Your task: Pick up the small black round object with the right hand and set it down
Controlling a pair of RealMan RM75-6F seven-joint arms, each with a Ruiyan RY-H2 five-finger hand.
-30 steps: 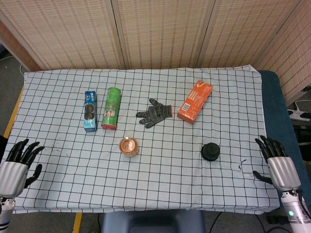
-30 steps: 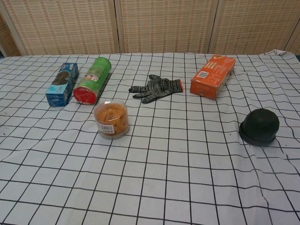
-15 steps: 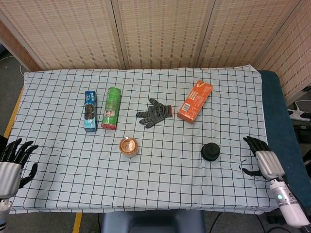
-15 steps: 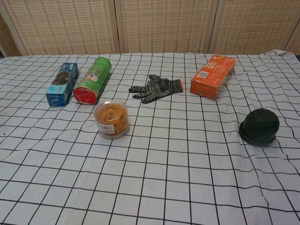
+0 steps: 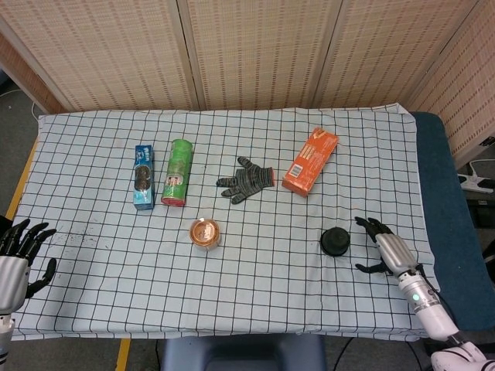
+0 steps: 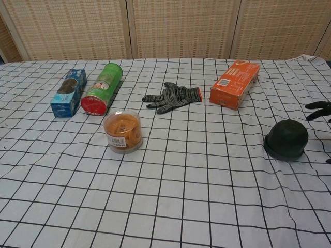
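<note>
The small black round object [image 5: 335, 242] [image 6: 286, 139] lies on the checked cloth at the right of the table. My right hand [image 5: 384, 246] hovers just to its right, fingers spread, holding nothing and not touching it. In the chest view only its dark fingertips [image 6: 316, 110] show at the right edge, beyond the object. My left hand [image 5: 17, 253] hangs at the table's front left corner, fingers apart and empty; the chest view does not show it.
On the cloth lie an orange box [image 5: 309, 161], a grey knit glove [image 5: 247, 180], a green tube can [image 5: 177, 171], a blue box [image 5: 143, 176] and a small clear tub of orange contents [image 5: 205, 233]. A blue surface [image 5: 445, 178] flanks the table's right edge.
My right hand has moved left and forward from the table's right edge, onto the cloth close beside the black object. My left hand has drifted slightly left.
</note>
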